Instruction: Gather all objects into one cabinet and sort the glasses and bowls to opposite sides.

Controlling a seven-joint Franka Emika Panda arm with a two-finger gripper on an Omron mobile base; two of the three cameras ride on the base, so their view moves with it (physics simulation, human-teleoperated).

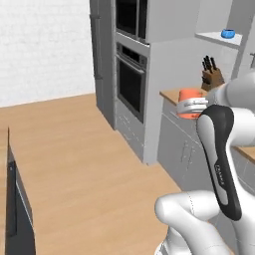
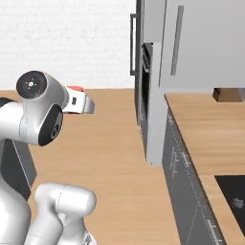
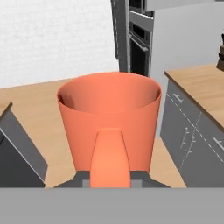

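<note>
My gripper [image 1: 192,105] is shut on a short orange cup [image 1: 188,95], held in the air in front of the counter's corner. In the hand view the cup [image 3: 109,116] stands upright and close, its open mouth up, with its handle on its near wall. From the right base view, a sliver of the orange cup [image 2: 74,89] peeks out behind the white hand [image 2: 79,103]. High at the far right, a small blue bowl [image 1: 228,33] sits on the white shelf floor of the cabinet [image 1: 211,36].
A wooden knife block [image 1: 211,75] stands on the wooden counter [image 1: 172,93] below the shelf. A tall oven stack [image 1: 131,74] rises to the left of it. Grey drawer fronts [image 2: 179,167] run under the counter. A dark unit [image 1: 15,209] edges the wooden floor at lower left.
</note>
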